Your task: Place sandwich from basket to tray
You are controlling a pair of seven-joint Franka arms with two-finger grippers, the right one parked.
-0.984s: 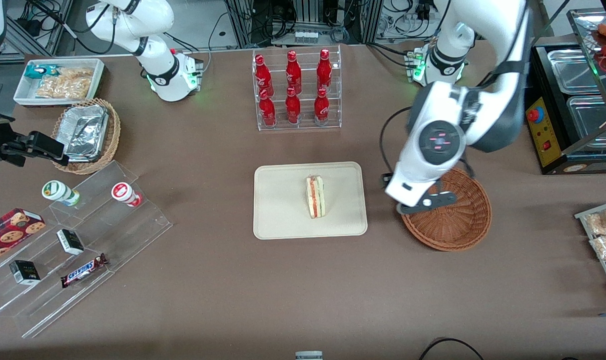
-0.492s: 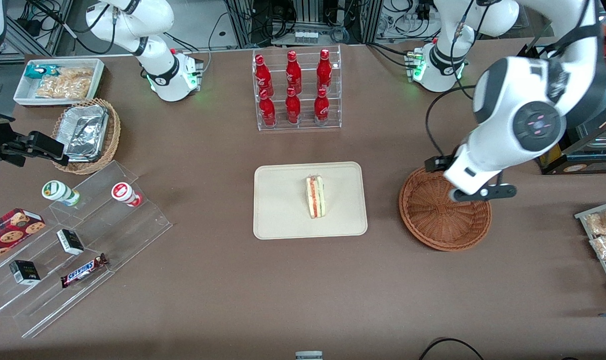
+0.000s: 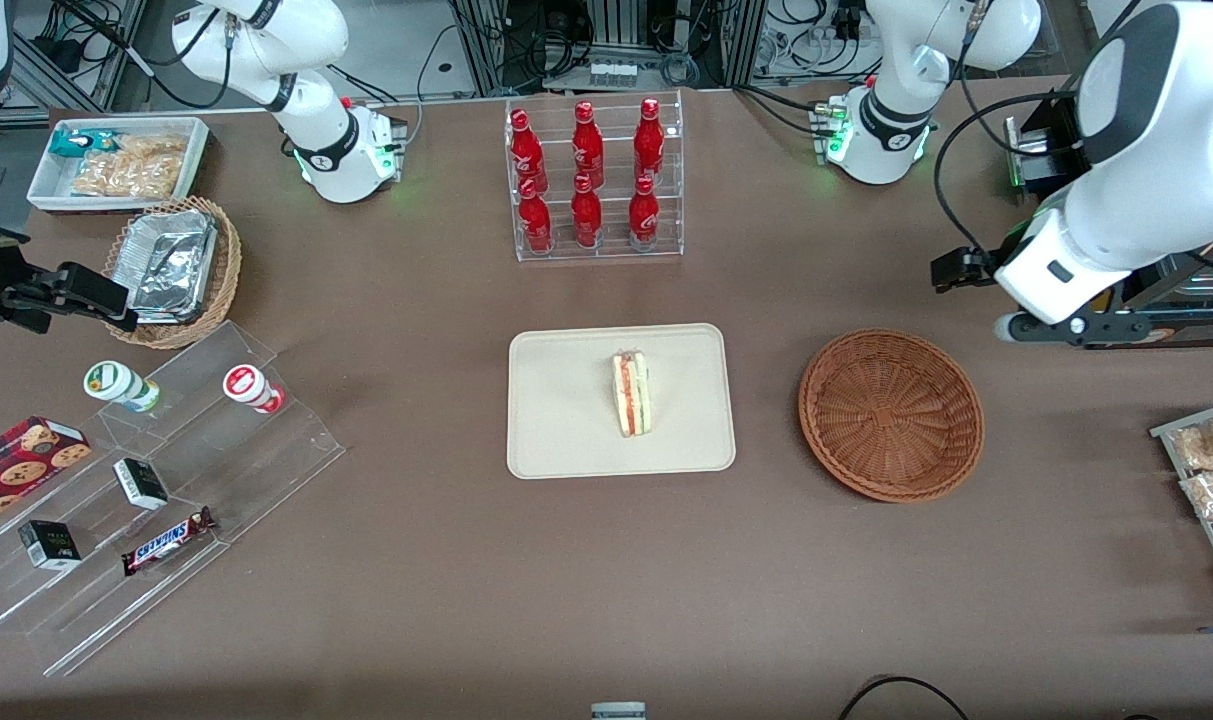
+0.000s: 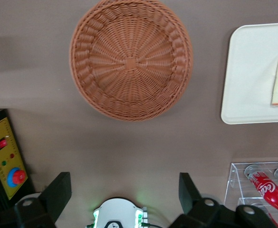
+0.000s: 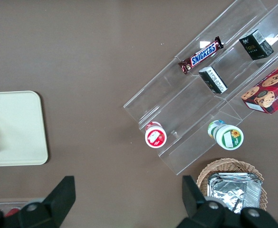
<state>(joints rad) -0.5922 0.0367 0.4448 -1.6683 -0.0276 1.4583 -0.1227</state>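
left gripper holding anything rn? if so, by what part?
Nothing held. The gripper is open and empty, raised away from the basket; the sandwich lies on the tray.

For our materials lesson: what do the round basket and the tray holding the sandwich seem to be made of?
Basket: woven wicker, reddish-brown, matte; ringed weave shows.
Tray: smooth cream, matte, probably plastic or moulded fibre; rounded rim.
Sandwich: soft pale bread.
The tool hangs open above the table, farther from the front camera than the basket.

"SNICKERS" stands in blue letters on the brown bar [image 3: 168, 540], which lies on the lowest step of the clear rack [image 3: 266, 470] toward the parked arm's end of the surface. Lettering on the small boxes [image 3: 140, 482] is too small to read.
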